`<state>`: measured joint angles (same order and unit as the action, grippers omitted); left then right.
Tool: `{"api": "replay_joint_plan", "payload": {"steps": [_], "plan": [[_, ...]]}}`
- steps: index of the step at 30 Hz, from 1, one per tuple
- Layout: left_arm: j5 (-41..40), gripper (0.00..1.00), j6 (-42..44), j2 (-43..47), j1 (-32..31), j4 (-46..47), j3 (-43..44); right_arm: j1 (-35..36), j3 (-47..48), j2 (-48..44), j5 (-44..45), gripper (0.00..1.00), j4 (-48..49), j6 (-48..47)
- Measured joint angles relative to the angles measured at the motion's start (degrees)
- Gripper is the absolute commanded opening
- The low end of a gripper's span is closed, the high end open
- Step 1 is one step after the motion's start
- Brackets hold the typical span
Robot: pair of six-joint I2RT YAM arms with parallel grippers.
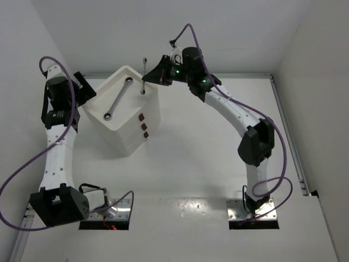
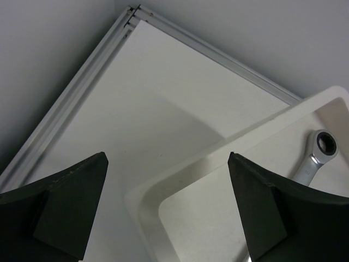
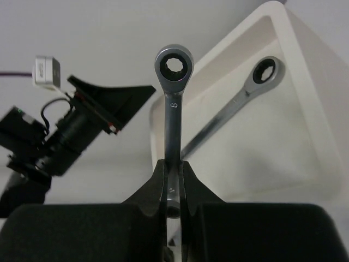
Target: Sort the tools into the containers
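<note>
A white box (image 1: 126,134) with three dark knobs (image 1: 144,126) on its drawer fronts stands at the back left of the table. A silver wrench (image 1: 119,98) lies diagonally in its recessed tray top and shows in the left wrist view (image 2: 319,155) and the right wrist view (image 3: 240,103). My right gripper (image 1: 148,82) is shut on a second silver wrench (image 3: 173,109), held upright over the box's far right corner. My left gripper (image 2: 166,213) is open and empty at the box's left corner (image 2: 147,199). Pliers and the screwdriver are out of view.
An aluminium rail (image 1: 234,75) runs along the back of the table and another (image 1: 292,136) down the right side. White walls enclose the table. The left arm's gripper (image 3: 92,114) shows in the right wrist view, just left of the box.
</note>
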<state>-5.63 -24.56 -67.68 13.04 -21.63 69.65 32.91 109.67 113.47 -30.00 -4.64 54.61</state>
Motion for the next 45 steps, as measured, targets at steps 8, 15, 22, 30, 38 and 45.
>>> {"api": "replay_joint_plan", "payload": {"steps": [8,15,22,30,38,45], "plan": [[-0.4,1.00,0.6,3.2,0.0,-0.2,-1.3,3.2,5.7,9.1,2.4,0.00,5.3,14.4],[-0.9,1.00,1.2,4.3,0.0,-0.2,-1.4,6.9,6.4,10.4,5.8,0.00,2.5,18.2],[-1.2,1.00,1.3,4.3,0.0,-0.2,-1.5,8.9,5.5,10.4,12.3,0.00,-6.6,19.4],[-1.1,1.00,1.1,4.9,0.0,-0.4,-1.6,8.9,3.8,10.6,15.4,0.05,-8.7,22.0],[-1.6,1.00,1.2,6.2,0.0,-1.2,-1.6,10.0,5.9,11.3,16.3,0.49,-6.9,23.5],[-1.7,1.00,1.2,6.2,0.0,-1.6,-1.6,10.0,5.9,11.3,14.8,0.45,-4.6,18.6]]}}
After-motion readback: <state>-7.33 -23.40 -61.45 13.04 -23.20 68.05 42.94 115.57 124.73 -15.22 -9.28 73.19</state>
